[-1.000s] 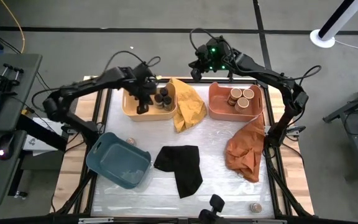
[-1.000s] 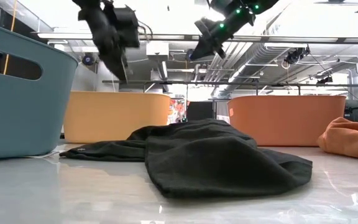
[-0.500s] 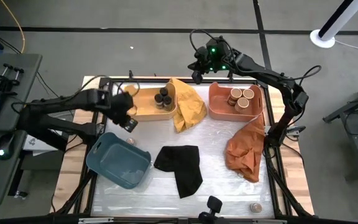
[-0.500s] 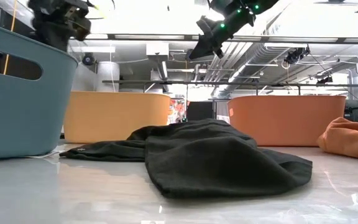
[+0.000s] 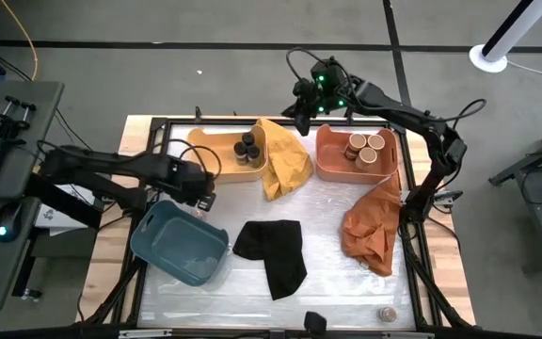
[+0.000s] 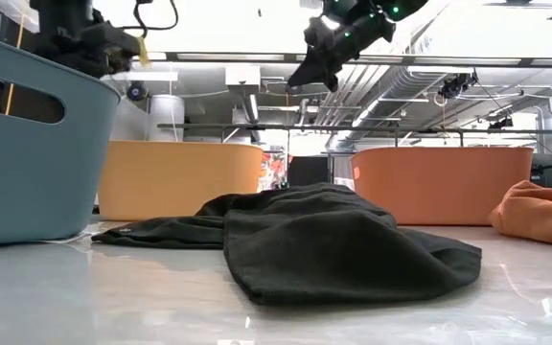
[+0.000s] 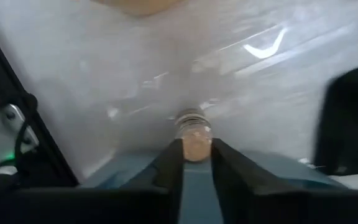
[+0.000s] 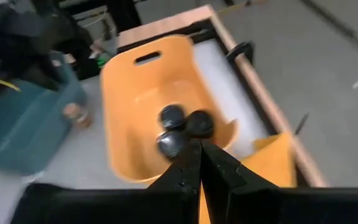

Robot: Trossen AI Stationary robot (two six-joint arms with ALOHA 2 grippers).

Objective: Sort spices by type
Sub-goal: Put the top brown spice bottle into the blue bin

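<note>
Black-lidded jars (image 5: 246,148) stand in the yellow tray (image 5: 210,166); tan-lidded jars (image 5: 364,149) stand in the coral tray (image 5: 332,165). One tan jar (image 8: 76,115) stands on the table by the blue tray's (image 5: 144,247) far rim. My left gripper (image 5: 202,193) hangs open well above that jar (image 7: 193,127), which shows beyond the gap between its fingers. My right gripper (image 5: 299,105) is shut and raised over the far edge, between the yellow and coral trays. Another tan jar (image 5: 385,314) stands at the near right corner.
A yellow cloth (image 5: 285,160) lies bunched between the yellow and coral trays. A black cloth (image 5: 273,250) lies mid-table and a rust-orange cloth (image 5: 373,231) is heaped on the right. Bare table shows around the black cloth.
My left gripper has come out of the yellow tray and swung toward the table's left and near side, ending above the blue tray's far rim. The black-lidded jars stay in the yellow tray.
</note>
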